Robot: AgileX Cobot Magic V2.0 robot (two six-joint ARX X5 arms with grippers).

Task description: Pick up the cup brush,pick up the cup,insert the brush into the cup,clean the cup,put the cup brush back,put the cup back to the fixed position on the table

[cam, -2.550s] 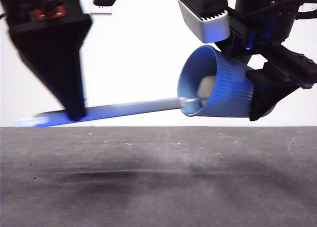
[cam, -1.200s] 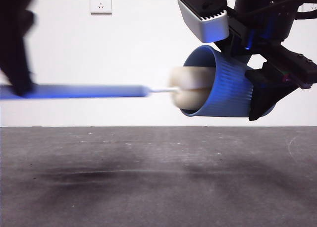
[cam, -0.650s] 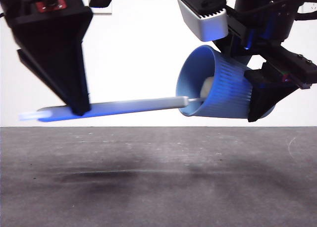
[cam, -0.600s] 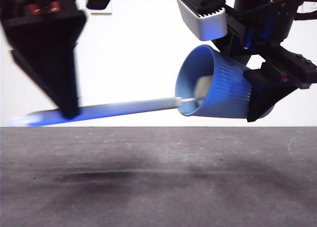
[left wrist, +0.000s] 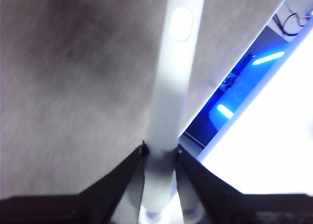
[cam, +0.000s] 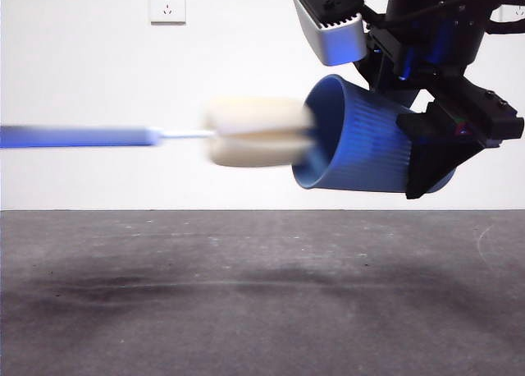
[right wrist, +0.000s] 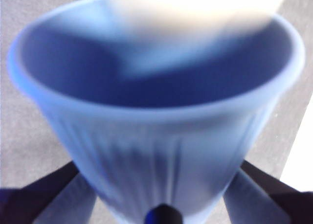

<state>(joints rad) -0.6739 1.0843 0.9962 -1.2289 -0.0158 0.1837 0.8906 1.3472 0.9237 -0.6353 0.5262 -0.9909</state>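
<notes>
Sponge-headed cup brush (cam: 254, 131) hangs level in the air above the dark grey surface (cam: 246, 302), its cream head (smeared by blur) lying just at the open mouth of the cup (cam: 361, 146), mostly outside the rim. The grey handle runs off the front view's side edge. In the left wrist view the left claw (left wrist: 160, 153) has its two black jaws pressed narrow against the handle, holding the cup brush (left wrist: 171, 82) between them. The blue ribbed cup is tipped on its side, well above the surface, mouth facing the brush. The right claw (cam: 439, 158) clamps it near the tapered base; the right wrist view shows the jaws spread on either side of the cup (right wrist: 156, 136), gripping its ribbed wall. A white wall socket (cam: 167, 4) sits on the wall behind.
</notes>
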